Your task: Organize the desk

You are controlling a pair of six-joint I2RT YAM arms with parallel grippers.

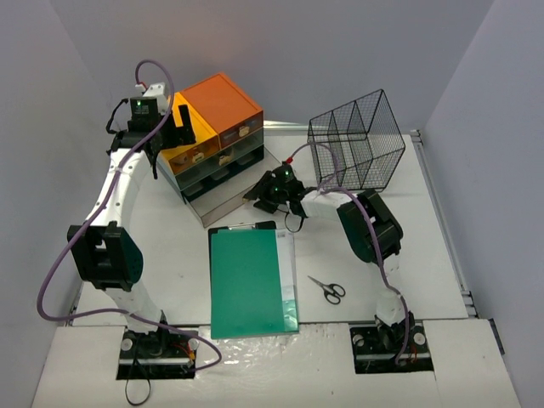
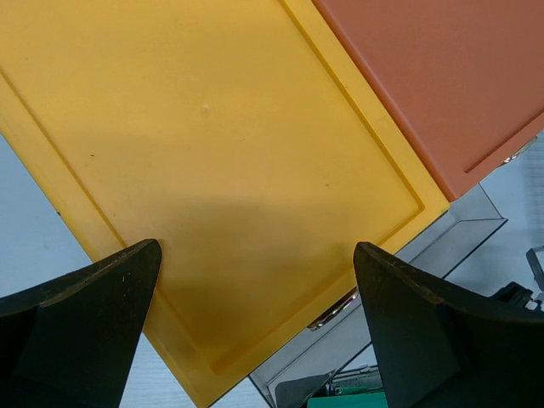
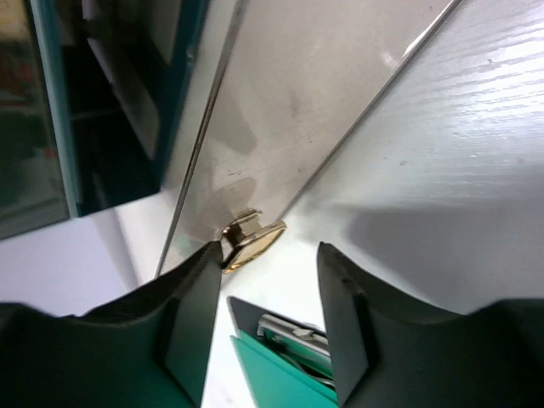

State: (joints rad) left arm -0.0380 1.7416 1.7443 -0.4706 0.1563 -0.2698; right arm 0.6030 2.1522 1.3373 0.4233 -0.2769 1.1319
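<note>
The white desk (image 1: pixel 170 246) carries a drawer unit with a yellow top (image 1: pixel 191 136) and an orange top (image 1: pixel 223 102). Its bottom clear drawer (image 1: pixel 228 197) is pulled out. My left gripper (image 1: pixel 180 123) hovers open and empty above the yellow top (image 2: pixel 212 161), with the orange top (image 2: pixel 459 76) beside it. My right gripper (image 1: pixel 265 197) is open and empty, low over the desk (image 3: pixel 459 153). It is at the drawer's front (image 3: pixel 289 102), and its left finger (image 3: pixel 191 314) is beside the brass handle (image 3: pixel 252 238).
A green clipboard (image 1: pixel 252 280) lies in the middle of the desk, its clip end (image 3: pixel 293 333) just below my right gripper. Black scissors (image 1: pixel 328 289) lie to its right. A black wire basket (image 1: pixel 357 140) stands at the back right. Walls close in on three sides.
</note>
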